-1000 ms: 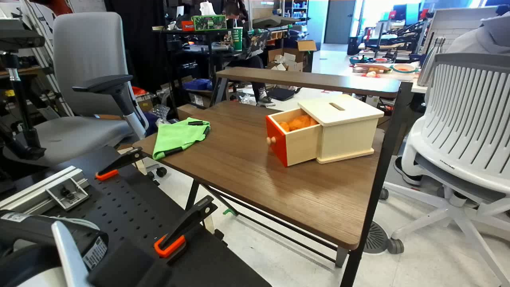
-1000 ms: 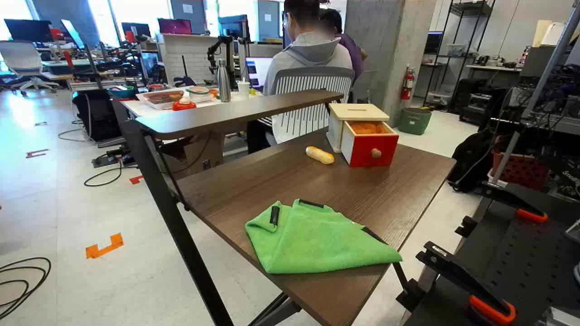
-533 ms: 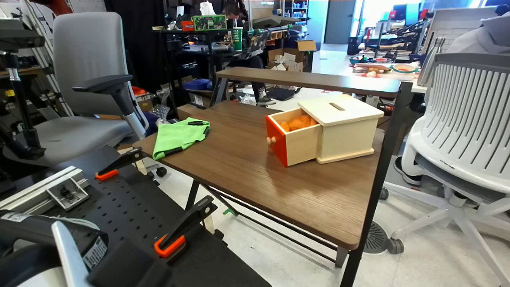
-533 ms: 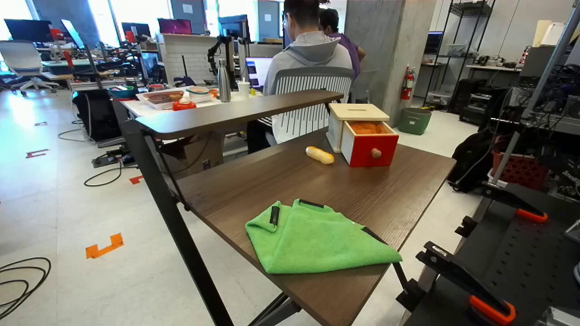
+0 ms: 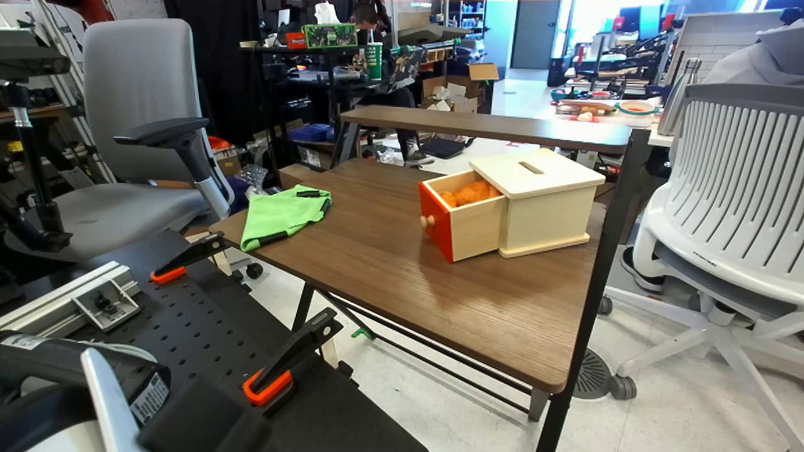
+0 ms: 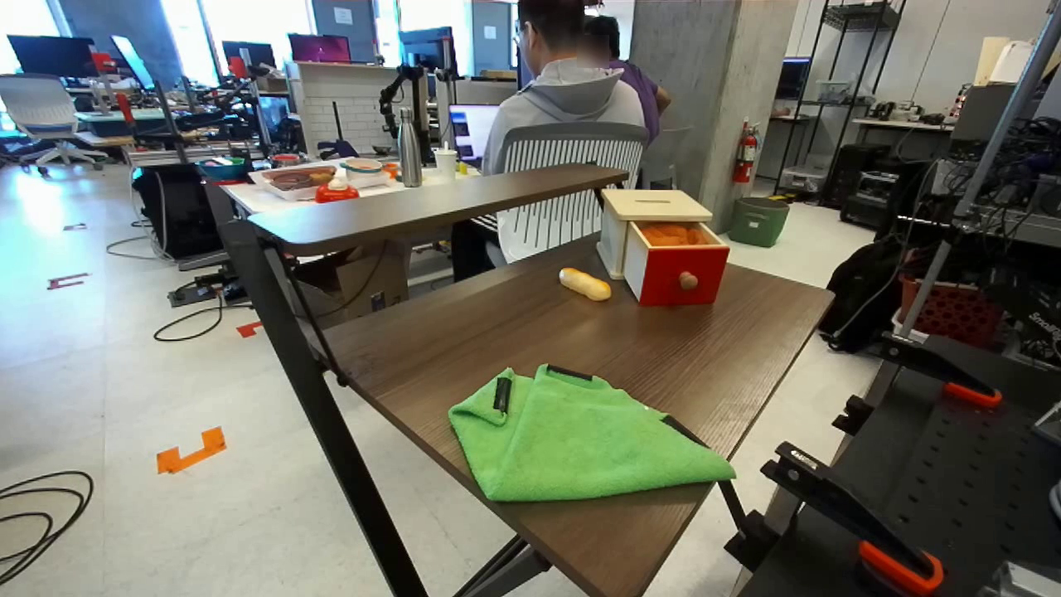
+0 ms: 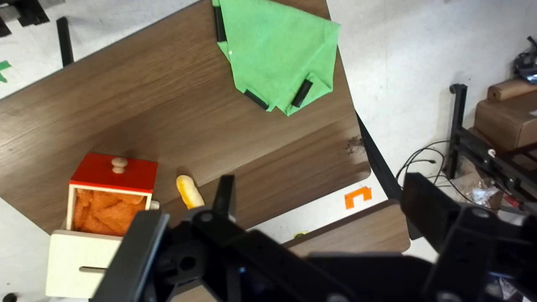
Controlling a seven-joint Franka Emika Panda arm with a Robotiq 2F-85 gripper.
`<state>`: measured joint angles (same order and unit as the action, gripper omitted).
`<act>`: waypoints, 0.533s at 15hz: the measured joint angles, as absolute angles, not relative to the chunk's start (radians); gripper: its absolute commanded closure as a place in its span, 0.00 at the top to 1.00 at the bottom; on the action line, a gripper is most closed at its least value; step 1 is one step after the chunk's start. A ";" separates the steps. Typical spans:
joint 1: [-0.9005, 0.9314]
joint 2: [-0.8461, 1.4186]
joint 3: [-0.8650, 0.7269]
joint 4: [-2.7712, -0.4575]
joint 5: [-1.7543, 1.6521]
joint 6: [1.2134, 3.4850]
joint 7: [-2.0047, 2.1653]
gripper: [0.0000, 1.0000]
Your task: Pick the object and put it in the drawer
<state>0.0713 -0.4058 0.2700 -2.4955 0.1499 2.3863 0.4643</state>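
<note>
Wrist view. My gripper (image 7: 323, 188) looks down on the table (image 7: 159, 126), fingers well apart, holding nothing. The bread roll (image 7: 190, 193) lies on the tabletop near the drawer (image 7: 113, 179), not touching it, outside the finger span on the cabinet (image 7: 79, 253) side. I take it as the object (the task line names none, and a green cloth (image 7: 281, 50) is out too). Drawer is pulled out, orange cloth (image 7: 107, 214) inside. Step in hand, my judgement: positioning for the pick, grasp not yet made. Next move calls for a shift toward the cabinet, jaws squared across the roll's narrow width, then a descent clear of the drawer's front corner. I read no writing here.

In an exterior view the bread roll rests just beside the cabinet. I cannot pick out the gripper. A clamp (image 6: 850, 506) bears pale lettering and a fire extinguisher (image 6: 746, 153) a label, both too small to read.

In an exterior view the bread roll does not show, presumably hidden behind the cabinet; gripper not made out either. A green cup (image 5: 374, 61) carries a pale emblem, a red box (image 5: 295, 40) light lettering, black equipment (image 5: 63, 361) a printed label (image 5: 151, 397). None legible, so no brand logged.
</note>
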 measured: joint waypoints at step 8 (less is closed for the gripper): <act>0.025 -0.105 0.226 -2.331 0.081 2.551 0.502 1.00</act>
<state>0.0245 -0.1047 0.2260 -2.3310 0.0812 2.5512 0.5024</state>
